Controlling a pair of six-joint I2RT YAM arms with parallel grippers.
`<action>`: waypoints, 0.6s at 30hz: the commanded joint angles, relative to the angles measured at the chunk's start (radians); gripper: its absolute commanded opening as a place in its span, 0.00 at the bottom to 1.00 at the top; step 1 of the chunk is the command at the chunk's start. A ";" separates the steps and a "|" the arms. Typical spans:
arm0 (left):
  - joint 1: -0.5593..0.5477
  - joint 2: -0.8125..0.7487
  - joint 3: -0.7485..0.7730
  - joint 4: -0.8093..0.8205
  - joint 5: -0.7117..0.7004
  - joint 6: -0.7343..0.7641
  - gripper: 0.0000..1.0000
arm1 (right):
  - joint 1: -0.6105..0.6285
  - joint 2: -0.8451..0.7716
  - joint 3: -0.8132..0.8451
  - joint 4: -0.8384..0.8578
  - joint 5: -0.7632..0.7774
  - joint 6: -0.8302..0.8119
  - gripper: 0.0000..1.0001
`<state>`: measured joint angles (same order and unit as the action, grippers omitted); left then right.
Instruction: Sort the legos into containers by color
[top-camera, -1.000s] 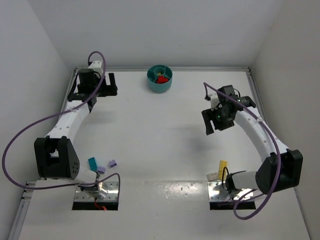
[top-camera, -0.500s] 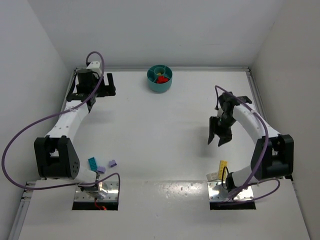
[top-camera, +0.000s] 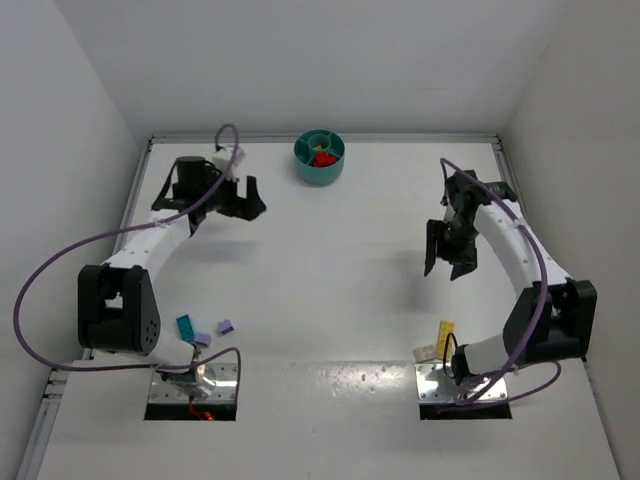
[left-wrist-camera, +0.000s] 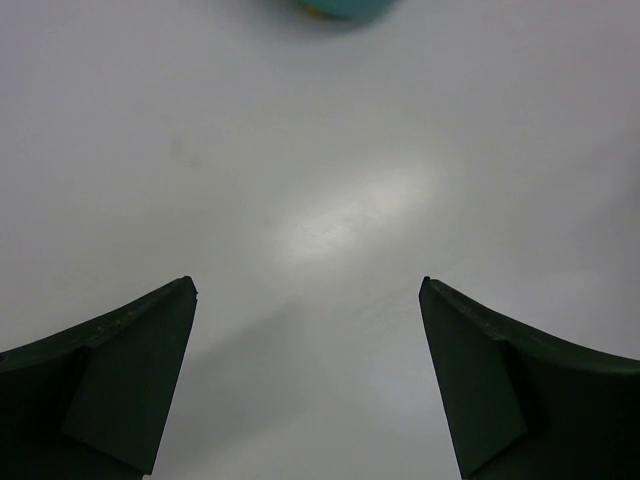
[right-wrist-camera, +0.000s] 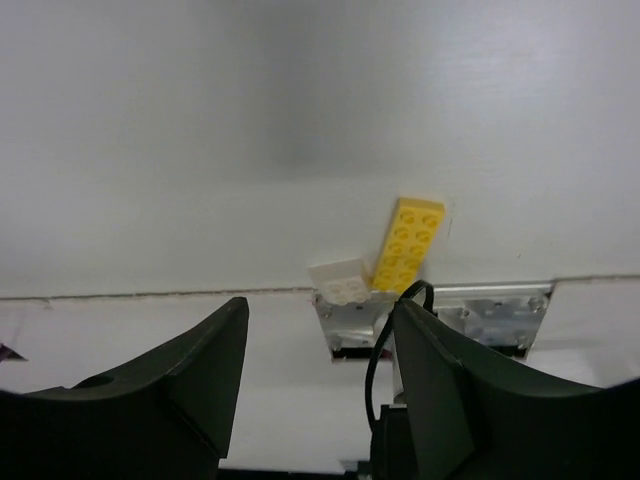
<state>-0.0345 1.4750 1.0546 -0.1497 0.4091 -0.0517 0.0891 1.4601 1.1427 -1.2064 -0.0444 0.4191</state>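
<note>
A round teal plastic bowl (top-camera: 320, 157) divided by inner walls is set at the far edge of the white table (top-camera: 320, 270), about midway across. Small red plastic bricks (top-camera: 323, 159) are seen in its near compartment; a yellow piece can be seen in the central compartment.

The left gripper (top-camera: 250, 198) is held above the table, near and to the left of the bowl. Its jaws are spread wide and nothing is held between them. The right gripper (top-camera: 447, 264) is raised over the right part of the table, well apart from the bowl. Its jaws are parted and nothing is gripped.

A long flat yellow brick (right-wrist-camera: 408, 244) is laid by the right arm's base, with a small white brick (right-wrist-camera: 340, 283) just beside its near end. A teal brick (top-camera: 186, 325) and two pale purple bricks (top-camera: 224, 326) are grouped by the left arm's base.
</note>
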 joint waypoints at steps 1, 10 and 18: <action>-0.105 -0.009 -0.025 0.025 0.351 0.107 1.00 | -0.006 -0.088 0.069 -0.033 0.041 -0.066 0.60; -0.275 0.053 0.071 -0.017 0.456 0.190 1.00 | -0.055 -0.020 -0.015 -0.038 0.078 -0.023 0.58; -0.502 0.053 0.064 -0.100 0.520 0.430 0.99 | -0.124 0.052 0.368 0.048 0.089 -0.048 0.60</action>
<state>-0.4587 1.5372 1.0855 -0.2108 0.8474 0.2214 -0.0132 1.5021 1.3312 -1.2411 0.0265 0.3851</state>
